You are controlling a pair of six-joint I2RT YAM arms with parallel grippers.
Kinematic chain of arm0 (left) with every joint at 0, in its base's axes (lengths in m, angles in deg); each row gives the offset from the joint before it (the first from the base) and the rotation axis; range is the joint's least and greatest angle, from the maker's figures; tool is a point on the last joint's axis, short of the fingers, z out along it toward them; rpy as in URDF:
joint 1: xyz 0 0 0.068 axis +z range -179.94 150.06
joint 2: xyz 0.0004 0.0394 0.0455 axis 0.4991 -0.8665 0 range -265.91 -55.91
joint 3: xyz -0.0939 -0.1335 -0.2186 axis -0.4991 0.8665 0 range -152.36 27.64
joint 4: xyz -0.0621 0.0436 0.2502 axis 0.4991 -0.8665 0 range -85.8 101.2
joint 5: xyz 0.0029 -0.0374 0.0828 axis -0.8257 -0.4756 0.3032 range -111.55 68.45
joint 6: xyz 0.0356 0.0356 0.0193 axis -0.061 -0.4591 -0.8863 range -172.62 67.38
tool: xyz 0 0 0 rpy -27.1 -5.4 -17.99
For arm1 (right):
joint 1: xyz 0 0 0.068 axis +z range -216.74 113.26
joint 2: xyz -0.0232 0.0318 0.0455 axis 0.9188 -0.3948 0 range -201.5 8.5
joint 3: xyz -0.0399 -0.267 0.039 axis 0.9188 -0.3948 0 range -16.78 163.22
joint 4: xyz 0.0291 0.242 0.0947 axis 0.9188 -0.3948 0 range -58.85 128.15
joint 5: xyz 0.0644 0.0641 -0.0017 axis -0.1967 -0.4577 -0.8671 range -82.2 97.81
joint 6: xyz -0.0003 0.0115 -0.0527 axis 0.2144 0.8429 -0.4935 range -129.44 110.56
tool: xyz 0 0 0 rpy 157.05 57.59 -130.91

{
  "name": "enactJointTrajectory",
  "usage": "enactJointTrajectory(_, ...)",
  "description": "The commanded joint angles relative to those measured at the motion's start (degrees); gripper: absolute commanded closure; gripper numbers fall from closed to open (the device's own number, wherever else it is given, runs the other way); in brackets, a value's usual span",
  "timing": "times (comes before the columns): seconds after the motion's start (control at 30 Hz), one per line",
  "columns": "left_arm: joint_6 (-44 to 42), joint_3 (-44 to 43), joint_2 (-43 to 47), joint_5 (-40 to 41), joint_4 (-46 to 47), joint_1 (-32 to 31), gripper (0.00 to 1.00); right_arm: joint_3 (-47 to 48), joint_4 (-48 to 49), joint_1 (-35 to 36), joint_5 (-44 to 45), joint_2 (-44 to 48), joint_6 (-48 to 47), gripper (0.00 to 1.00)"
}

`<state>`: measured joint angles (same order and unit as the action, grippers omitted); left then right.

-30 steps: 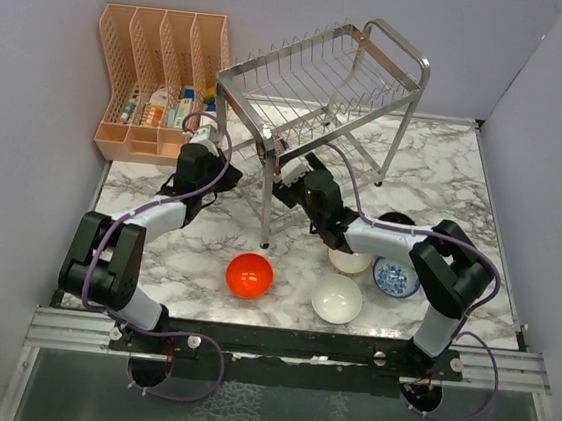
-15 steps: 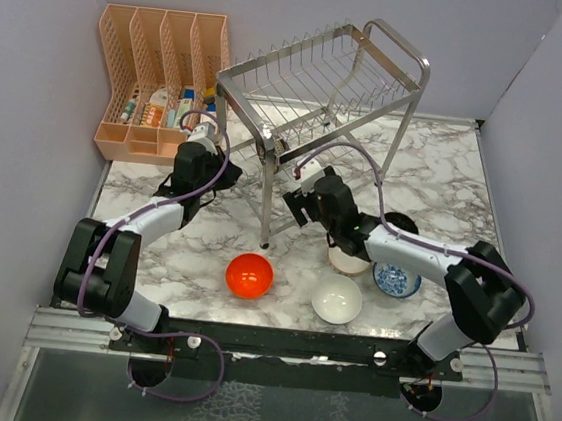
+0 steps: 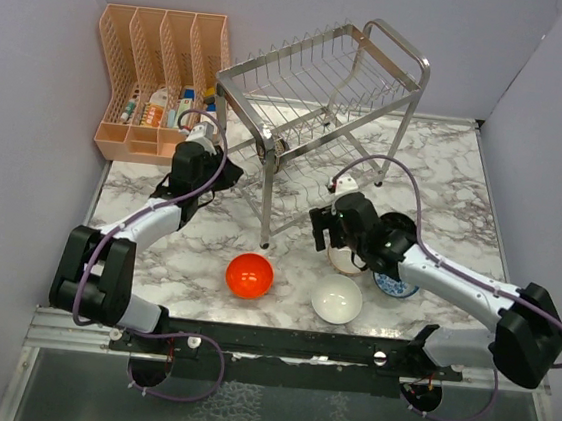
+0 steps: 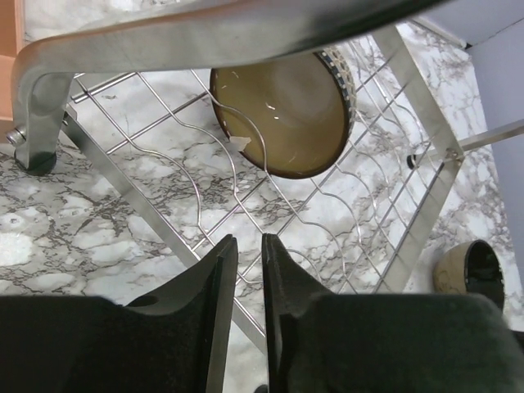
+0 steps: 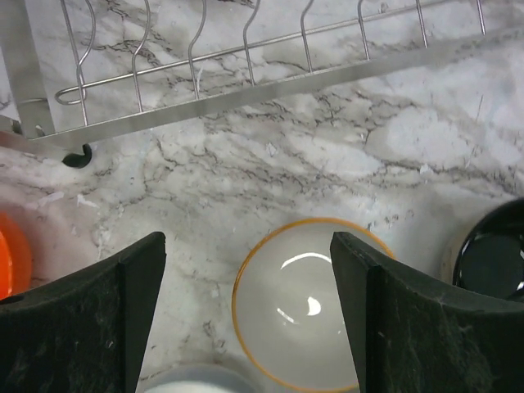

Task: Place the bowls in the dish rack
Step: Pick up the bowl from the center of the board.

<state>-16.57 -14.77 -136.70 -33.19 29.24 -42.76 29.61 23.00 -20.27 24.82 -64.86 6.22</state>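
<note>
Bowls sit in two places: a tan bowl (image 4: pixel 282 110) rests tilted in the rack's (image 3: pixel 320 74) lower tier, while the rest stand upright on the tabletop (image 3: pixel 446 168) in front of it: red (image 3: pixel 250 275), white (image 3: pixel 337 299), blue-patterned (image 3: pixel 394 279), a dark-lined one (image 5: pixel 491 254) and a beige bowl (image 5: pixel 307 315). The next move likely turns on the beige bowl. It lies just below and slightly toward the wrist side of the right end effector (image 5: pixel 247 239), whose fingers are spread wide and empty, one to either side of the bowl's far rim. Being round, the bowl has no long axis; its mouth faces up, so the rim is the part to pinch. The right arm is much the nearer; the left end effector (image 4: pixel 250 239) hovers by the rack's lower wires, its fingers almost pressed together with a thin slit between, pinching nothing. No writing can be read: the bowls carry none, and packets in the peach organiser (image 3: pixel 161 57) seem labelled but are too small to make out.
</note>
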Motion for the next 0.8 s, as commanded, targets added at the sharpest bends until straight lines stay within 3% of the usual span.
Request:
enactJointTrajectory(0.0,0.3,-0.8,4.1,-1.3,-1.9,0.0,0.74,0.3,-12.1,-0.1,-1.0,6.7,12.2,0.18)
enactJointTrajectory(0.17,0.4,-2.0,6.6,-1.3,-5.7,-0.1,0.5,-0.6,-20.6,-0.1,-2.7,13.3,20.0,0.15)
enactJointTrajectory(0.3,0.1,-2.7,8.0,-0.8,-9.2,-0.1,0.2,-2.3,-25.9,-0.1,-5.6,16.8,25.1,0.14)
enactJointTrajectory(0.4,0.1,-2.6,9.1,-0.7,-10.0,-0.1,0.04,-3.9,-28.4,-0.1,-8.7,17.9,29.1,0.14)
enactJointTrajectory(0.6,0.0,-1.9,11.0,-0.3,-11.1,-0.1,0.01,-4.2,-34.3,-0.1,-5.0,20.6,36.6,0.07)
enactJointTrajectory(0.77,0.6,-1.2,11.5,-0.4,-11.0,-0.1,0.01,0.2,-33.1,-1.4,0.7,18.4,35.8,0.07)
